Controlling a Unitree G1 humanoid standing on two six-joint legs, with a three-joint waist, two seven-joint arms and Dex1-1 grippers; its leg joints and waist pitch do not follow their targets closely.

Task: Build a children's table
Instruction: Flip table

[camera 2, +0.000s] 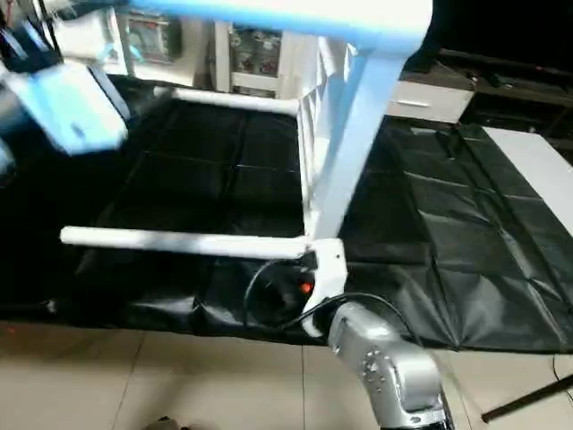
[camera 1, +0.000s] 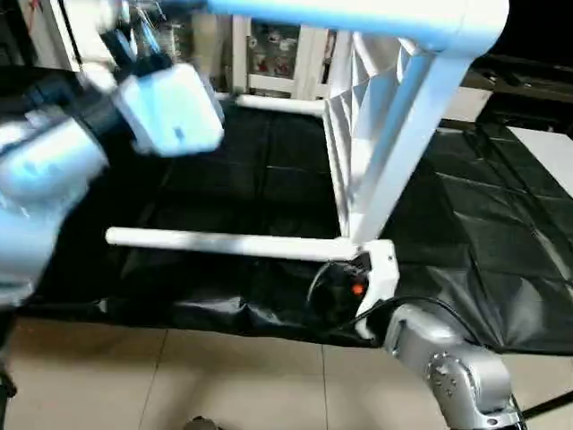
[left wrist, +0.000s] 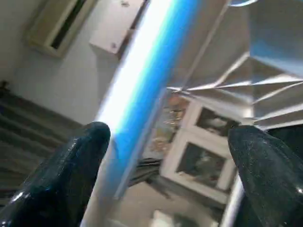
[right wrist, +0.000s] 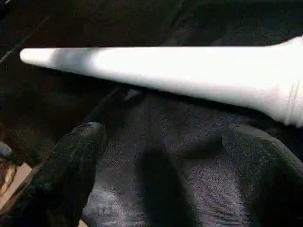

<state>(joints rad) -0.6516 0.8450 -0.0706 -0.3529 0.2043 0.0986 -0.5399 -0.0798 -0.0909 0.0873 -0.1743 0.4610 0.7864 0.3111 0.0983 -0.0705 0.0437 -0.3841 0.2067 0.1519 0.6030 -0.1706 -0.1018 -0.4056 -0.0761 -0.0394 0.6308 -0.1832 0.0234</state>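
Note:
The children's table stands on its edge on the black sheet, with its ribbed underside [camera 1: 358, 116] facing left. A white leg [camera 1: 224, 242] lies level near the sheet's front. A second leg [camera 1: 269, 105] points left farther back, and a third [camera 1: 358, 18] runs across high up. My left gripper [left wrist: 170, 137] is raised at that high leg [left wrist: 142, 80] and stands open, with the tube running between its fingers close to one of them [left wrist: 80, 156]. My right gripper [right wrist: 165, 137] is open just short of the low leg [right wrist: 165, 71], beside the tabletop's bottom corner [camera 1: 380, 264].
The black sheet [camera 1: 501, 233] covers the work area and ends at the tiled floor [camera 1: 179, 376] in front. A white glass-door cabinet [camera 1: 277, 58] stands behind. A white surface [camera 1: 546, 152] lies at the right edge. A dark low unit [camera 2: 501, 85] is at the back right.

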